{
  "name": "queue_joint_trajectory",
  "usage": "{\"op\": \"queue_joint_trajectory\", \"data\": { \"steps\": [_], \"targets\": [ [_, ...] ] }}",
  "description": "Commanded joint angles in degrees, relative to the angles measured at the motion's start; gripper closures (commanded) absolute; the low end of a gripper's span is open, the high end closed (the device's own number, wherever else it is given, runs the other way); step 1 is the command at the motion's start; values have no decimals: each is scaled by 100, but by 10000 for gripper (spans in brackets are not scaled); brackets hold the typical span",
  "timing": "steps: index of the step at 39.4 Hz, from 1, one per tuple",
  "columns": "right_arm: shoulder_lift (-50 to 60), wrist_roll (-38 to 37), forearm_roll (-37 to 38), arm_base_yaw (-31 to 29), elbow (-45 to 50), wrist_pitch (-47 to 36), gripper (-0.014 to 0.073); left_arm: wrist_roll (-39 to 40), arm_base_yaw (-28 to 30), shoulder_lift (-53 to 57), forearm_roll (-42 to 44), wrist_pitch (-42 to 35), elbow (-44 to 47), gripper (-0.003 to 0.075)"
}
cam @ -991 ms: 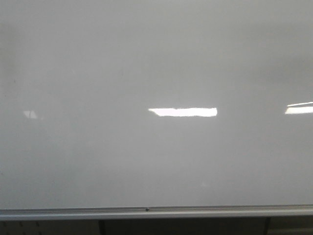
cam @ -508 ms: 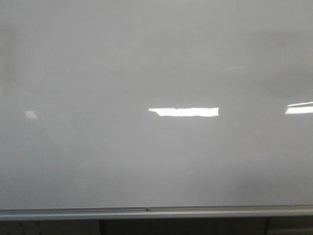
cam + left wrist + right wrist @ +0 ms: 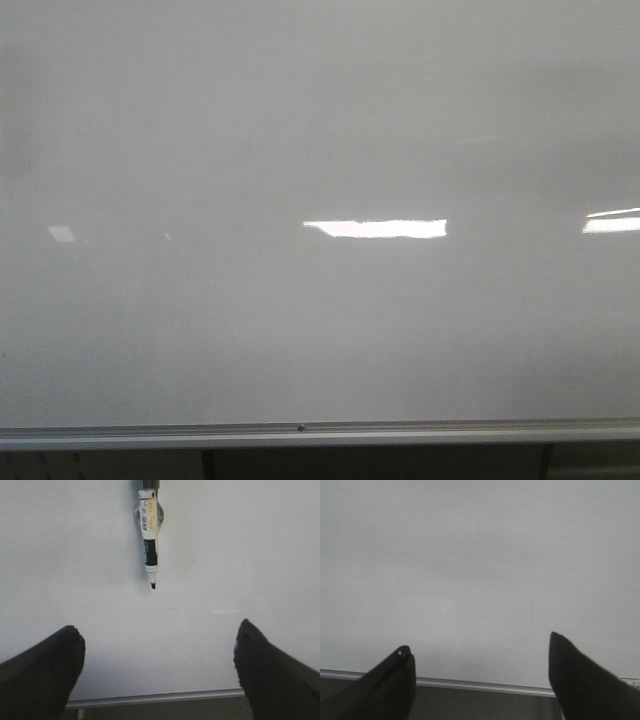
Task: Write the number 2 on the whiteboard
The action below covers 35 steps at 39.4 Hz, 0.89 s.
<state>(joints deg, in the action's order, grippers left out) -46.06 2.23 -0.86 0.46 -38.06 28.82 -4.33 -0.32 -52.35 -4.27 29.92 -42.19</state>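
While the front view shows only the bare whiteboard (image 3: 320, 130), the left wrist view reveals a marker (image 3: 149, 540) hanging on it beyond the spread left gripper (image 3: 159, 652); the right gripper (image 3: 482, 667) is also spread.

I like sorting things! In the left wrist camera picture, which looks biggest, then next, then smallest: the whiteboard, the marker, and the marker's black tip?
1. whiteboard, fills nearly the whole view.
2. marker, a thin stick against the board.
3. black tip, just a tiny dot.
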Motion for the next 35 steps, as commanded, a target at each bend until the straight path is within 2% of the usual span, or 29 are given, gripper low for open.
{"op": "queue_joint_trajectory", "data": {
  "steps": [1,17,35],
  "targets": [
    [15,16,-3,8,-192,-388,15,9,-56,-274,-86,-548,-329,123],
    [15,16,-3,8,-192,-414,15,9,-56,-1818,-86,-1370,-868,123],
    [15,16,-3,8,-192,-414,15,9,-56,-2991,-196,-2214,-1234,124]
  ]
}}
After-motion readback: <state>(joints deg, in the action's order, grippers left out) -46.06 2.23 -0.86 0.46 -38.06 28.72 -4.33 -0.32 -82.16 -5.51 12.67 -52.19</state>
